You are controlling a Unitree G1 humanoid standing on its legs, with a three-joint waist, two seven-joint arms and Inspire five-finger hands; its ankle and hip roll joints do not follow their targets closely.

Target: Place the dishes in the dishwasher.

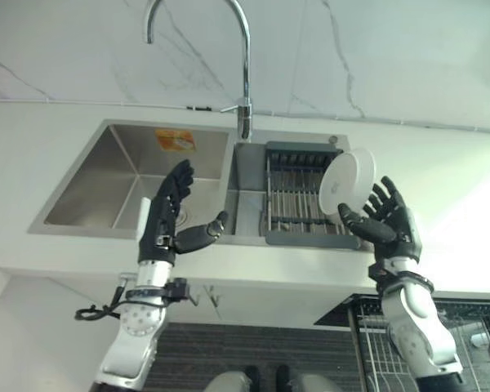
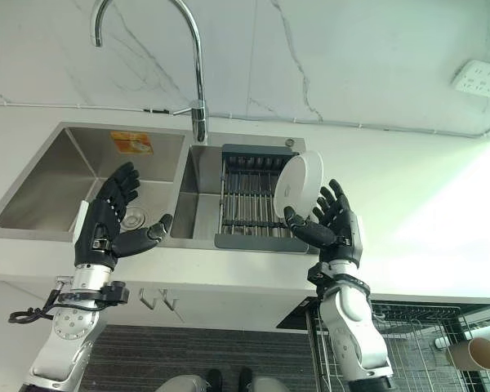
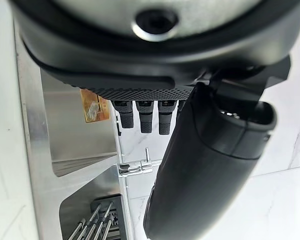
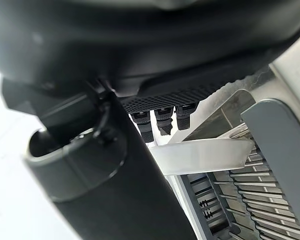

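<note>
A white round dish (image 1: 347, 181) stands tilted on its edge over the right end of the grey drying rack (image 1: 298, 196) in the sink's right basin. My right hand (image 1: 389, 222) is just right of it with fingers straight and spread. Its thumb reaches under the dish's lower rim. In the right wrist view the dish (image 4: 200, 155) shows edge-on past the thumb and fingers (image 4: 162, 122); no finger curls round it. My left hand (image 1: 170, 214) hovers open over the front edge of the left basin (image 1: 106, 180), holding nothing. The dishwasher's wire rack (image 2: 425, 335) sticks out below the counter at lower right.
A tall chrome faucet (image 1: 245, 82) rises behind the divide between the basins. A paper-coloured cup (image 2: 474, 353) lies in the dishwasher rack. The white counter (image 1: 457, 188) runs on both sides of the sink. A white power socket (image 2: 482, 79) sits on the marble wall.
</note>
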